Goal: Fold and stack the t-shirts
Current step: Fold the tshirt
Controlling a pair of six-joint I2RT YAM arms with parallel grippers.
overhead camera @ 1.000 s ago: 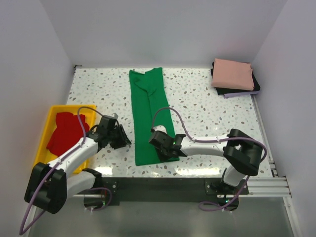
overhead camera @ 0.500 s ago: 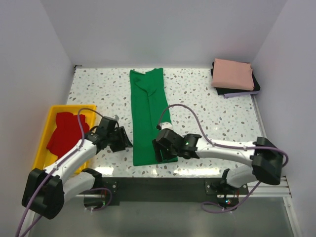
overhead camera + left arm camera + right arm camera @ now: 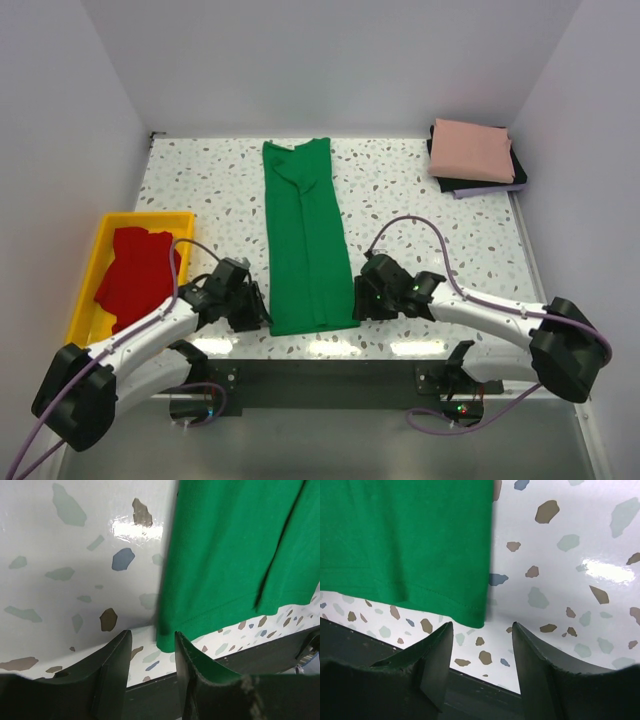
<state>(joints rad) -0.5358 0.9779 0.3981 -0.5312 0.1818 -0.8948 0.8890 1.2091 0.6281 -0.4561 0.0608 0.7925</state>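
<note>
The green t-shirt [image 3: 305, 240] lies as a long strip mid-frame on the table [image 3: 430, 225]. The left end effector [image 3: 256, 308] and right end effector [image 3: 362, 302] flank its bottom hem corners, jaws parted and empty. Best to pinch both corners through every layer, then lift evenly. A second ago the right one sat over the cloth.

the left gripper [image 3: 250, 304] and right gripper [image 3: 363, 298] sit low, turned inward toward each other, both jaws parted.

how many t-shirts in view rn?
3: bright green cloth shirt flat mid-table; red cloth shirt crumpled in yellow plastic tray; salmon pink shirt folded far right, atop dark and lilac layers, possibly more shirts.
</note>
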